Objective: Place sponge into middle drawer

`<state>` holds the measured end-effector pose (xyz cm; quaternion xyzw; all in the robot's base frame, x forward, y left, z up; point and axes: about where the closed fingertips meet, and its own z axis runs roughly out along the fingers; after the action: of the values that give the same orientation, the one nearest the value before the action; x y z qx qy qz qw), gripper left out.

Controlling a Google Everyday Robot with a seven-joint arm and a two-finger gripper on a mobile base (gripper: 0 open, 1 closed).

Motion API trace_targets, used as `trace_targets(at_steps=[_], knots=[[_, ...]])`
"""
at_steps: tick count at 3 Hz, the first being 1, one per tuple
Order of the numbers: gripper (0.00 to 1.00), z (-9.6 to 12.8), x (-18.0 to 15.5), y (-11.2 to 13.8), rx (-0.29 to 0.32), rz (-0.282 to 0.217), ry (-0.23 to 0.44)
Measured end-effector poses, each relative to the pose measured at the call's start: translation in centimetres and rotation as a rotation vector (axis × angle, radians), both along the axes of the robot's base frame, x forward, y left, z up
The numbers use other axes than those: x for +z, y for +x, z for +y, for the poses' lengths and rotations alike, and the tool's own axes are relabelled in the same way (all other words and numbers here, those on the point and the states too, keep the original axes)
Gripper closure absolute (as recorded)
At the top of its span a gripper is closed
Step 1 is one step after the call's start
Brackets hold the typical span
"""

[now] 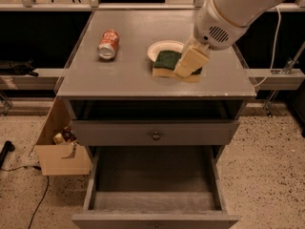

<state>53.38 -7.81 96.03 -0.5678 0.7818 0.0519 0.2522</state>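
The sponge (166,61), dark green over pale yellow foam, is held in my gripper (187,67) well above the grey cabinet top (124,73), in front of the white bowl (157,48). The gripper's pale fingers are shut on the sponge's right end, and the white arm reaches in from the upper right. The middle drawer (152,178) is pulled open at the bottom of the view, well below and in front of the sponge. Its grey floor holds nothing.
An orange soda can (108,44) lies on its side on the left of the cabinet top. A shut drawer front with a round knob (156,135) sits above the open drawer. A cardboard box (59,152) stands on the floor to the left.
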Motion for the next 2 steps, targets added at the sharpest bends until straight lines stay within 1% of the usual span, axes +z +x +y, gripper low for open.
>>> trace_targets(at_steps=[1,2], knots=[[1.00,0.0,0.0,0.0,0.000,0.000,0.000],[1.00,-0.6,-0.9,-1.4,-0.026,0.014,0.029]])
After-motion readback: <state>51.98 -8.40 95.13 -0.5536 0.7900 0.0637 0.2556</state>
